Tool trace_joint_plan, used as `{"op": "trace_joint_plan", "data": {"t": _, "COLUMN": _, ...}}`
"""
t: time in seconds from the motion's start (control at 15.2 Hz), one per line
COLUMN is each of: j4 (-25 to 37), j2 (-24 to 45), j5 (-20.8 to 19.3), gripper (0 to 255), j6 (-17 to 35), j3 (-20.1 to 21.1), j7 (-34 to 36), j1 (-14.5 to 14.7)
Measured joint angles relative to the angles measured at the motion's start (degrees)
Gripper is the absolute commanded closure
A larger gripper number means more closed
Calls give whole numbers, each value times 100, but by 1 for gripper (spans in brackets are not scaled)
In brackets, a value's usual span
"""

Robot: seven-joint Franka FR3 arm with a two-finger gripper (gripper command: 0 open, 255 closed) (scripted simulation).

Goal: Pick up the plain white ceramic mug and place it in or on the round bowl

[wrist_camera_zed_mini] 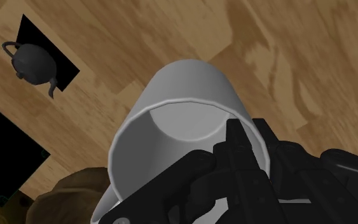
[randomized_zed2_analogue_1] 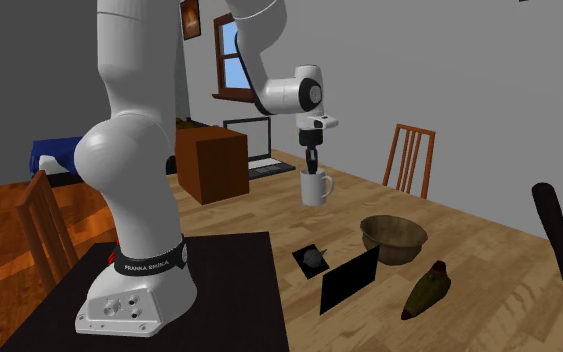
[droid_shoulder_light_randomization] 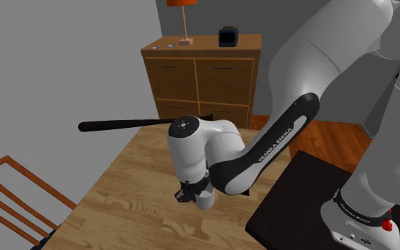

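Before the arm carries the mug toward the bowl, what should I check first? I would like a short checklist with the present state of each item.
1. Gripper shut on the rim of the white mug: ok.
2. Mug upright: ok.
3. Mug lifted clear of the table: cannot tell.
4. Bowl empty: ok.
5. Wood between mug and bowl free of things: ok.
6. Mug over the bowl: not ok, the bowl is off to one side.

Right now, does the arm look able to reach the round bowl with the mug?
Probably yes: the gripper is shut on the white mug, and nothing stands between it and the brown bowl close by.
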Motion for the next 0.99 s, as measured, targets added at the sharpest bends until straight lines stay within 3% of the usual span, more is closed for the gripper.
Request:
{"op": "trace_joint_plan", "data": {"t": 0.66, "j4": 174, "j2": -663, "j5": 748, "gripper": 255, "j6": -613, "j3": 188, "j7": -562, "j1": -156}}
{"op": "trace_joint_plan", "data": {"t": 0.99, "j4": 289, "j2": -680, "j5": 817, "gripper": 255, "j6": -684, "j3": -66, "j7": -1182, "j1": -473}}
